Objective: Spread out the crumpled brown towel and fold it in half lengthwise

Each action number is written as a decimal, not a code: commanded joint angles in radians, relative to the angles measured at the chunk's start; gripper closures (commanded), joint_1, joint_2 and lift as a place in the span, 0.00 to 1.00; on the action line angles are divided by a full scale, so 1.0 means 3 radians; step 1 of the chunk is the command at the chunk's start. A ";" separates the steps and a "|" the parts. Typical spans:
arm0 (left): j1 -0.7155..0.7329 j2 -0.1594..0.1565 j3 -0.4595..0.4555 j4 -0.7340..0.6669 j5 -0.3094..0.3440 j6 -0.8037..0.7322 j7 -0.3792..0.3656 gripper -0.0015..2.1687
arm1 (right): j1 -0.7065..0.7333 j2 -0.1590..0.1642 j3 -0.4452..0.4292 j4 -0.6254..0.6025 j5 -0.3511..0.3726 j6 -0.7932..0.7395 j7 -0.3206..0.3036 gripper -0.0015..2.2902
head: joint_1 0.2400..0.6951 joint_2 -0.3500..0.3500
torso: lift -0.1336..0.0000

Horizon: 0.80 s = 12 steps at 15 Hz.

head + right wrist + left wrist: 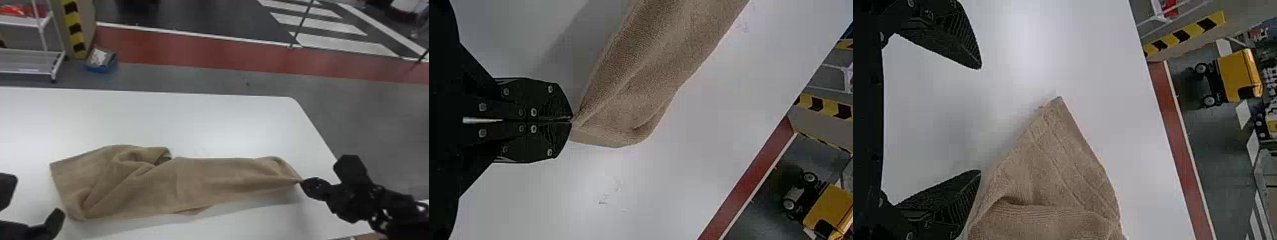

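My left gripper [32, 204] stands open at the lower left of the head view, beside the towel's left end. The brown towel [198, 178] lies stretched across the white table, bunched and folded over at its left part, smoother toward the right. My right gripper [301, 182] is shut on its right corner, which is drawn out to a point. In the left wrist view, the left gripper [980, 120] has its fingers wide apart, with a corner of the towel [1063, 170] beyond them. The right wrist view has the right gripper [570, 119] pinching the towel [629, 100] at its tips.
The white table [207, 124] has its far edge behind the towel and a slanting right edge near the right arm. Beyond it on the floor are a blue bin [101, 63] and a white rack [48, 57].
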 commanded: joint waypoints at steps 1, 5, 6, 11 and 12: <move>-0.0033 0.0052 0.0047 0.0031 -0.0205 -0.0239 -0.0156 0.07 | -0.0114 -0.0002 0.0000 0.0080 0.0015 0.0020 0.0000 0.58 | 1.00 0.13 | 0.08; -0.0417 0.0021 -0.0040 0.0221 -0.0078 -0.0239 -0.0468 0.10 | -0.0155 0.0008 0.0046 0.0095 0.0051 0.0061 0.0005 0.58 | 1.00 0.14 | 0.08; -0.0570 0.0021 -0.0091 0.0338 -0.0072 -0.0229 -0.0468 0.10 | -0.0150 0.0013 0.0040 0.0095 0.0051 0.0071 0.0005 0.58 | 1.00 0.14 | 0.08; -0.1235 0.0001 -0.0240 0.1187 -0.0042 -0.0198 -0.0488 0.12 | -0.0017 0.0013 -0.0057 0.0090 0.0036 0.0051 0.0000 0.58 | 1.00 0.11 | 0.08; -0.1266 0.0001 -0.0229 0.1253 -0.0032 -0.0198 -0.0493 0.12 | 0.0004 0.0013 -0.0072 0.0090 0.0031 0.0030 0.0000 0.58 | 1.00 0.11 | 0.08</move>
